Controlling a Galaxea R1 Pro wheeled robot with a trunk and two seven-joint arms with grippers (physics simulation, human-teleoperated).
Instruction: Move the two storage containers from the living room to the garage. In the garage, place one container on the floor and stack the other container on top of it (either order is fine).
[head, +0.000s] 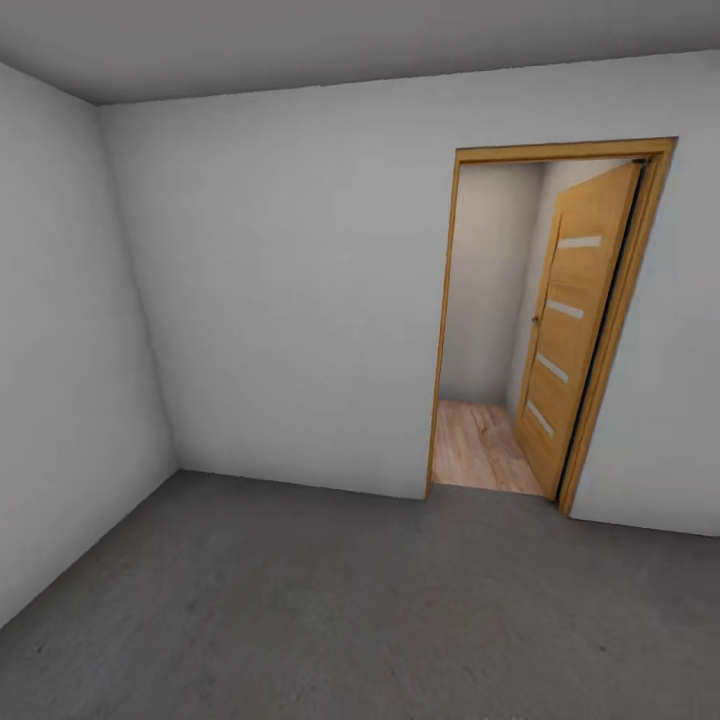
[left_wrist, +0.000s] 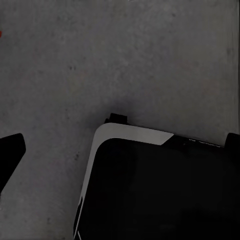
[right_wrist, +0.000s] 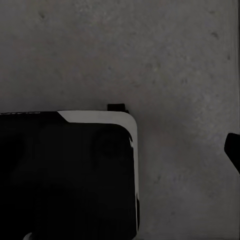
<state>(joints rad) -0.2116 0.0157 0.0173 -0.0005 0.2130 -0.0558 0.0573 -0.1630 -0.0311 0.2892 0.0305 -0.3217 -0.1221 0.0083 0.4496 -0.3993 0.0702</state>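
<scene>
I stand in the garage, on its dark grey concrete floor (head: 300, 620) between plain white walls. The storage containers are out of view. A tiny red-orange sliver (left_wrist: 1, 34) touches the edge of the left wrist view, too small to identify. My left gripper (left_wrist: 125, 139) hangs open above the floor, one dark finger (left_wrist: 10, 152) at each side of its view, nothing between them. My right gripper (right_wrist: 120, 145) is also open and empty, with one finger (right_wrist: 233, 150) showing at the picture's edge. The living room is out of view.
An open doorway (head: 490, 440) in the far wall leads onto light wood-plank flooring. Its wooden door (head: 575, 330) is swung inward beyond the frame. A wall corner (head: 100, 110) stands at the far left. My own black base (left_wrist: 160, 195) (right_wrist: 65, 175) sits below both grippers.
</scene>
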